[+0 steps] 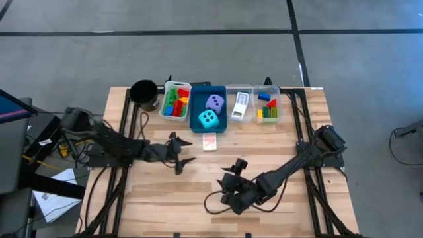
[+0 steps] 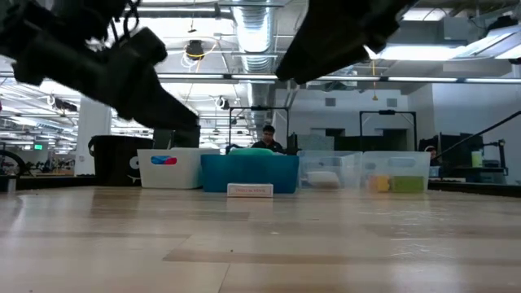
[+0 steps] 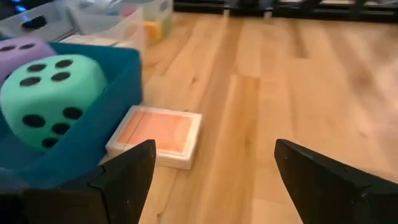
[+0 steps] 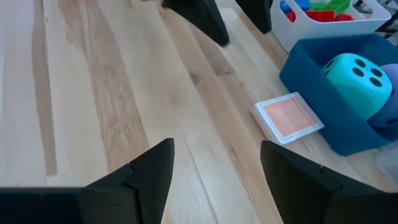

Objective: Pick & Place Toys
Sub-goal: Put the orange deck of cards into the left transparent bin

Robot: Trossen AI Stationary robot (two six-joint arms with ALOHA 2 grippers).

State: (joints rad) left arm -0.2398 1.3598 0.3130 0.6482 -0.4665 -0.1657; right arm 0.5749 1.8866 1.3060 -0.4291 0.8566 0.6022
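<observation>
**A:** What's left out on the table?

**B:** One card pack, lying flat, just in front of the blue tray and almost touching its wall. Both dice already sit inside that tray, the cyan die at the front and the lavender die behind it. The bricks are in the white tray beside the blue one, with a few more in the clear tray on its far side.

**A:** Which arm should take the pack?

**B:** The left gripper, I'd say. It hangs near the tray's front corner, with the pack just ahead of it and a little off toward the tray side. Its fingers stand wide apart and hold nothing. The right gripper is well back from the tray, about half open and also empty.

**A:** How does the pack lie?

**B:** Its long sides run roughly away from the tray wall, slightly skewed. The left fingers would probably need to straddle the short width, keeping clear of the tray's wall.
</observation>
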